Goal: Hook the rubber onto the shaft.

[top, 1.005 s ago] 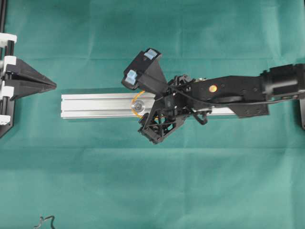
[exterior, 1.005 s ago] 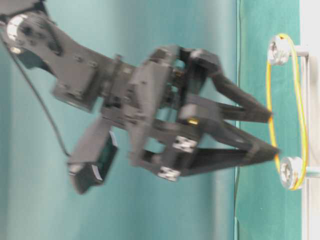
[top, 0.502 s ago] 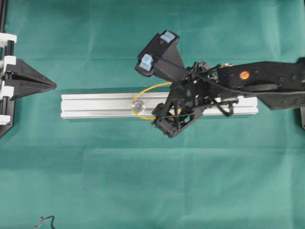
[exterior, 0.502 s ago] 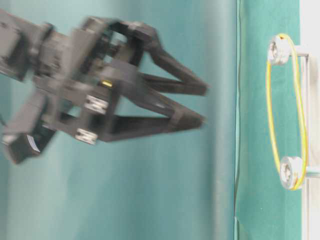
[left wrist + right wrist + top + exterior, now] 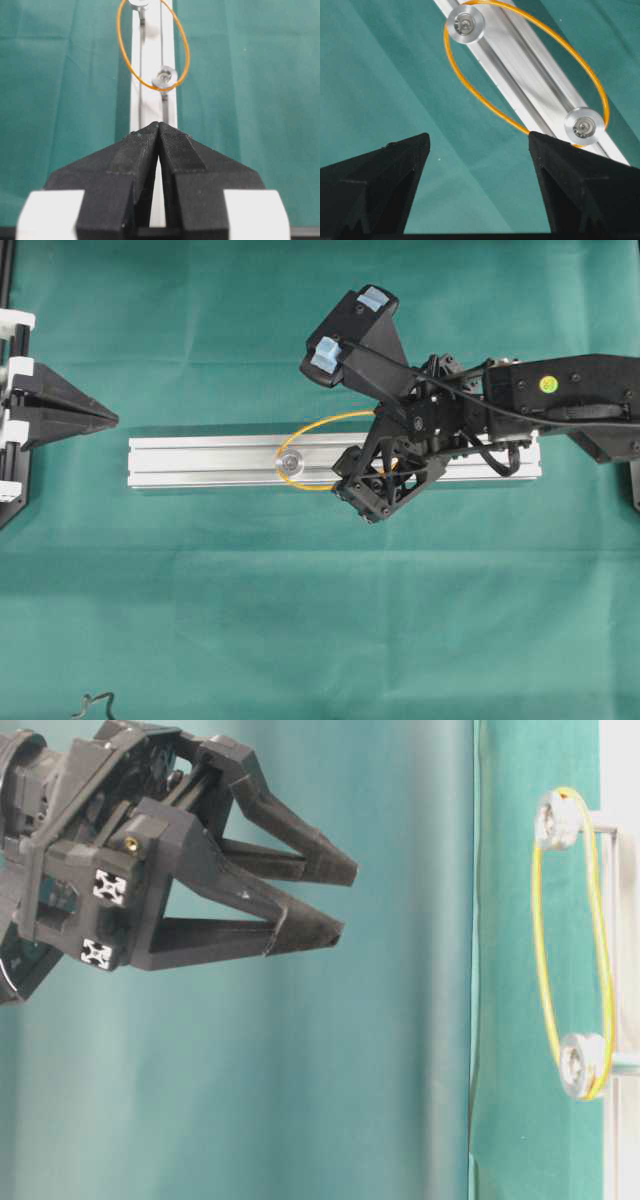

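The orange rubber band (image 5: 322, 423) is looped round two silver shafts on the silver rail (image 5: 200, 462). One shaft (image 5: 289, 462) shows in the overhead view; the other is hidden under my right gripper (image 5: 358, 490). In the table-level view the band (image 5: 541, 970) runs round both shafts (image 5: 556, 820) (image 5: 581, 1065). My right gripper (image 5: 345, 903) is open, empty and well clear of the band. In its wrist view (image 5: 479, 137) the band (image 5: 555, 36) lies ahead of the jaws. My left gripper (image 5: 110, 420) is shut and empty, off the rail's left end (image 5: 159, 125).
The green cloth (image 5: 300, 620) covers the whole table. A small black bent wire (image 5: 95, 702) lies at the front left edge. The left arm's white and black mount (image 5: 12, 390) stands at the left edge.
My right gripper has pulled back from the band, rising and moving right, with its jaws open. The band stays round both shafts. The left arm has not moved.
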Motion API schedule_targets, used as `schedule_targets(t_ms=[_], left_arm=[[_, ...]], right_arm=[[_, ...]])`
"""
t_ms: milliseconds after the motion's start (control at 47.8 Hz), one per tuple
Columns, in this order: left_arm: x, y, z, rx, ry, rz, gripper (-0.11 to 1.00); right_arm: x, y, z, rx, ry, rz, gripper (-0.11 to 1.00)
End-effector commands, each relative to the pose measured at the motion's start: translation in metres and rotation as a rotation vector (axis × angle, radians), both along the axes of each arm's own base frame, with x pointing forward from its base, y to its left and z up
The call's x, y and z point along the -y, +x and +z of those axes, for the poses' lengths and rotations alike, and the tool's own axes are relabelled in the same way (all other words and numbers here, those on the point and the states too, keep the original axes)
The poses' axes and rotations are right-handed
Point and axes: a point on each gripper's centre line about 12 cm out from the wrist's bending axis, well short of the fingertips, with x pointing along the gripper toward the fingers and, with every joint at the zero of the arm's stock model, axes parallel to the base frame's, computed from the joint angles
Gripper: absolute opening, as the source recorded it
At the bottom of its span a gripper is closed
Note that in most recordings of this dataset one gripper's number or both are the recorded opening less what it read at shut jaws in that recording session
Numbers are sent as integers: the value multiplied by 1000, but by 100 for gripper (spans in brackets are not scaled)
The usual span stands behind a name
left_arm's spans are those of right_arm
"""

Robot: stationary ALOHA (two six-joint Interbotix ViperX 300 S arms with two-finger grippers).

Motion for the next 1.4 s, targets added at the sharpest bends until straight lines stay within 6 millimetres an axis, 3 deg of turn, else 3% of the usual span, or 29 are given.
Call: schedule_targets(t_ms=[0, 754, 1382], left_arm=[[0, 3, 13, 34, 4, -1, 0], [0, 3, 13, 34, 3, 0, 0], [0, 2, 14, 37, 3, -2, 0]], right_arm=[[1, -2, 20, 52, -1, 1, 87], [2, -16, 22, -65, -216, 424, 86], [3, -25, 30, -47, -232, 439, 83]])
